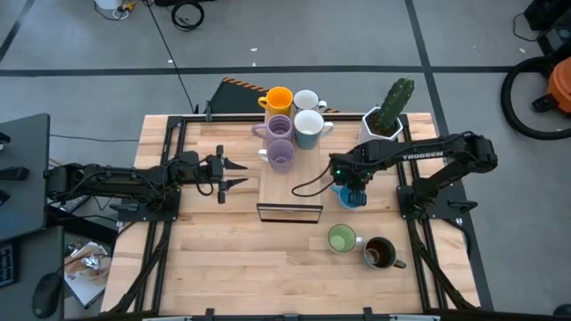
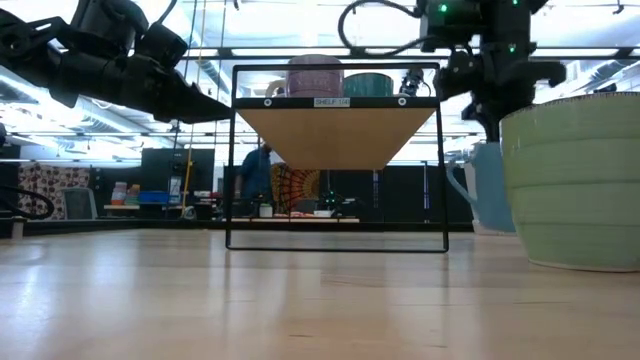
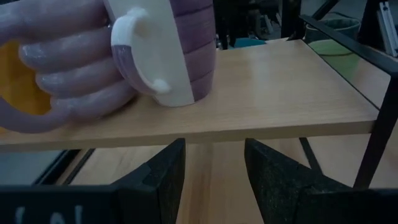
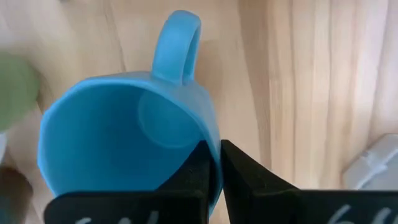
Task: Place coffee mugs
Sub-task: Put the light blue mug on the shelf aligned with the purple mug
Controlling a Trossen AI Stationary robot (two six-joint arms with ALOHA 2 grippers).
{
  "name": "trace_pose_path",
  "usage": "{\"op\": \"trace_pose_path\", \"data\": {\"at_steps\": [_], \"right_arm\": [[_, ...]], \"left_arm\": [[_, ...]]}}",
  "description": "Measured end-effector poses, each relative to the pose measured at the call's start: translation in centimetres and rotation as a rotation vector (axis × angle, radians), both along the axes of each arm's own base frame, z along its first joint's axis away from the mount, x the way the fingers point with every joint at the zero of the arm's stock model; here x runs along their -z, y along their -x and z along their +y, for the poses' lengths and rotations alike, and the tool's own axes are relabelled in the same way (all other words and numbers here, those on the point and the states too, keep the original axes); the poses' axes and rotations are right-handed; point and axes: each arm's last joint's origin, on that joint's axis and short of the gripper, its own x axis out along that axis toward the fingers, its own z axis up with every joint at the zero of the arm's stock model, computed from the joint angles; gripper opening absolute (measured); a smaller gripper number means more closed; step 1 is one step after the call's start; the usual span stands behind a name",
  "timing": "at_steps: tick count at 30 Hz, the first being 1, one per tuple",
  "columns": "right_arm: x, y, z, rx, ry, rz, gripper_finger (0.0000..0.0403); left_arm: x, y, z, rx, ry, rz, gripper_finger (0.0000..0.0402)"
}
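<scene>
Right wrist view: right gripper [image 4: 214,163] clamped on blue mug [image 4: 124,137] rim.
Mug stands on the table [image 1: 223,259] just right of the shelf [image 1: 290,183], handle pointing away from the fingers; left gripper [image 1: 234,174] waits open, left of shelf.

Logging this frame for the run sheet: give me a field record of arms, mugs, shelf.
right gripper: shut on the blue mug rim, right of the shelf
left gripper: open, empty, at the shelf's left edge
on shelf: orange mug, two purple mugs, white mug, teal mug
on table: green mug, dark brown mug
other: cactus pot
</scene>
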Motion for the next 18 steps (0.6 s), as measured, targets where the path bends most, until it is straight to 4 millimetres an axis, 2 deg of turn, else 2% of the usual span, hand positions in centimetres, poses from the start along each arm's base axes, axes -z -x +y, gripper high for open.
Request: {"op": "trace_pose_path", "data": {"at_steps": [5, 10, 18], "right_arm": [[-2.1, 0.2, -0.1, -0.062, 0.023, 0.042, 0.0025], [-5.5, 0.5, -0.1, -0.109, 0.025, 0.063, 0.0025], [-11.0, 0.1, 0.1, -0.141, 0.056, -0.054, 0.0025]], "left_arm": [[0.0, 0.0, 0.0, -0.005, 0.042, -0.001, 0.0172], [0.1, 0.0, -0.1, -0.005, 0.078, 0.004, 0.0172], [0.3, -0.2, -1.1, 0.045, 0.103, 0.015, 0.0172]]}}
